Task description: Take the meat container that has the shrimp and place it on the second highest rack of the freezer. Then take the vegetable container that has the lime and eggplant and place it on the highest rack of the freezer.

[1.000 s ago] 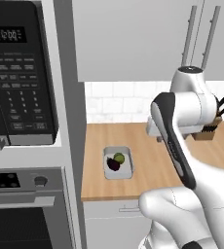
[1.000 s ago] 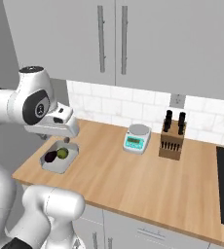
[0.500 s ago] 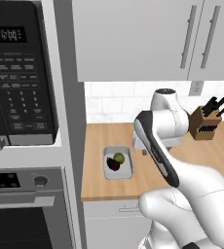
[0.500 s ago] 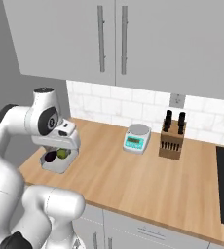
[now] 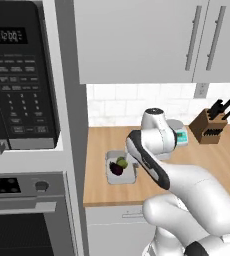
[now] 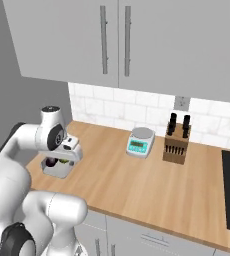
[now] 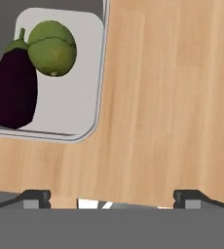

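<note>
A shallow pale grey tray, the vegetable container (image 7: 97, 73), sat on a light wooden counter (image 7: 167, 97). In the hand view it occupied the upper left corner, with its rounded lower right corner fully visible and its left and top edges cut off by the frame. Inside it lay two things, touching each other. The eggplant (image 7: 12, 90), dark purple and glossy, lay on its side with its long axis running up and down in that view, its green stem end toward the top, next to the lime, and its rounded blunt end toward the bottom. The lime (image 7: 52, 47), round and green, rested against the eggplant's stem end, toward the top of the tray. The rest of the tray floor was bare.

From the left base view, the container (image 5: 129, 175) stood near the left end of the counter (image 5: 217, 160), close to the tall grey panel beside the microwave (image 5: 22, 75), with the eggplant (image 5: 116, 168) and lime (image 5: 122, 162) showing as small dark and green shapes inside.

The gripper (image 7: 112, 197) hung over bare wood just beside the tray, its two dark tips spread wide apart with nothing between them.

Farther right on the counter, in the right base view, stood a small kitchen scale (image 6: 139, 142) and a wooden knife block (image 6: 177, 142), well apart from the tray (image 6: 57, 170).
</note>
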